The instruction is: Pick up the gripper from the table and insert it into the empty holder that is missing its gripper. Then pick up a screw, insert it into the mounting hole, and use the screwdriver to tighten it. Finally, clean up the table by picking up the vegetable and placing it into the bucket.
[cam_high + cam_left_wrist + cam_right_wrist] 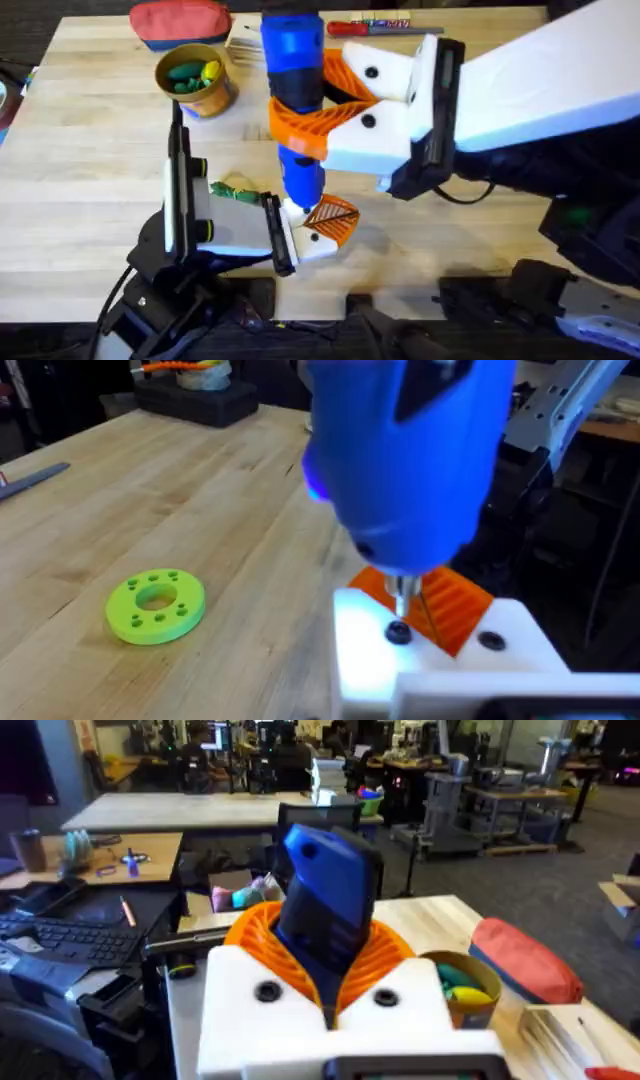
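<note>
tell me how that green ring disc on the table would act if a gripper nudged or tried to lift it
The green ring disc lies flat on the table, so a nudge would probably slide it rather than roll or tip it. It looks like rigid plastic with holes, likely stiff and light. Lying so low, its edge may be hard for fingers to get under.

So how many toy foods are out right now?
3. A green one and a yellow one in the bucket, a leafy one on the table. The bucket may hide more.
</note>
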